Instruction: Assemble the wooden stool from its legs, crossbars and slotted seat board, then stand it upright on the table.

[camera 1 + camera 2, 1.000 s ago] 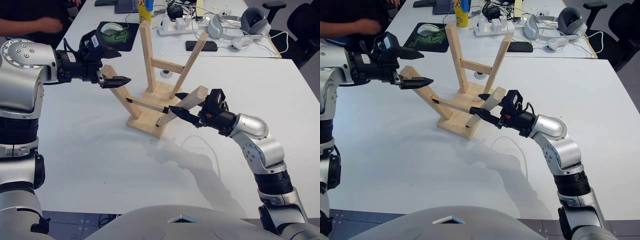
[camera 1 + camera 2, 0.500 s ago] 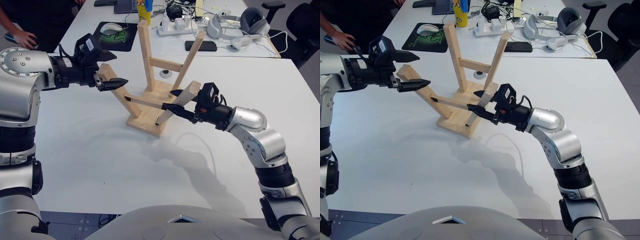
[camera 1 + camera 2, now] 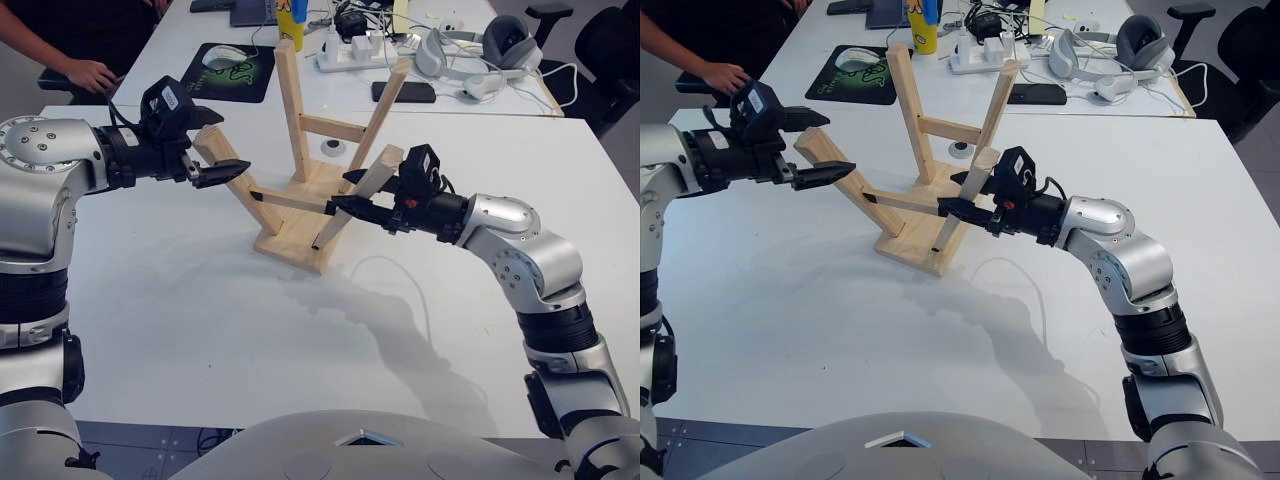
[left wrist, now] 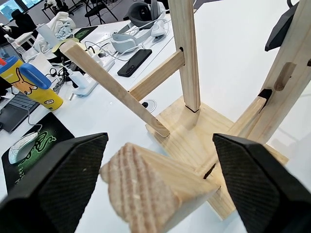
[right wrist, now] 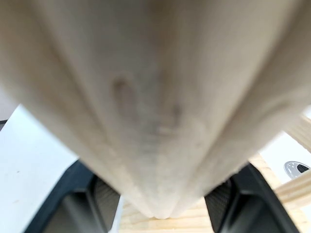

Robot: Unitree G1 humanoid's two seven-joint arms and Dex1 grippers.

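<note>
- White table (image 3: 200, 330); desk behind it holds a phone (image 3: 403, 91) and a mouse pad (image 3: 235, 70).
- Stool (image 3: 300, 190) mid-table, upside down: seat board (image 3: 290, 245) on the tabletop, legs pointing up.
- Left gripper (image 3: 232, 142) spread wide around the tip of the left leg (image 4: 146, 194), not clamped.
- Right gripper (image 3: 345, 193) clenched on the near right leg (image 3: 375, 172).

The stool (image 3: 285, 240) is bare pale wood, unvarnished, smooth on its faces; the sawn leg end (image 4: 138, 187) shows coarse open grain. The fingers (image 4: 60, 182) of the left gripper (image 3: 236, 140) are matt black plastic, faintly pebbled. The table (image 3: 200, 330) is smooth, matt white.
</note>
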